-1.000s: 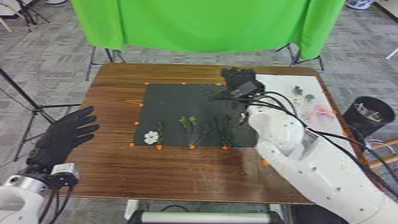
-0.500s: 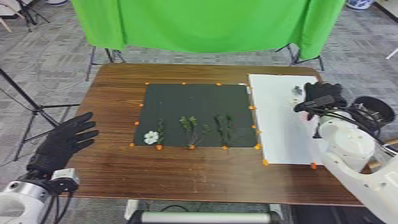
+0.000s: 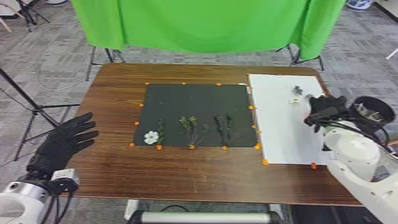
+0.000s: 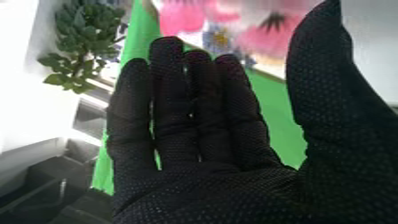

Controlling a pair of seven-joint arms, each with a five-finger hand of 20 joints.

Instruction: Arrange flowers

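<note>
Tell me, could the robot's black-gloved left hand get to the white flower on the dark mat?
Probably yes: the left hand is open, left of the mat, with nothing blocking the white flower.

Green Cloth Hangs Beyond Brown Counter

A green cloth (image 3: pixel 209 27) hangs on the far side of the wooden counter (image 3: pixel 178 175). Patterned grey floor (image 3: pixel 53 75) spreads around; a black stand (image 3: pixel 19 89) rises left, and a dark bin (image 3: pixel 389 111) sits right.

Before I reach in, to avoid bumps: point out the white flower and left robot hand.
White flower (image 3: pixel 151 135): head view, on its petals.
Left robot hand (image 3: pixel 59 142): head view, middle of glove.
</note>
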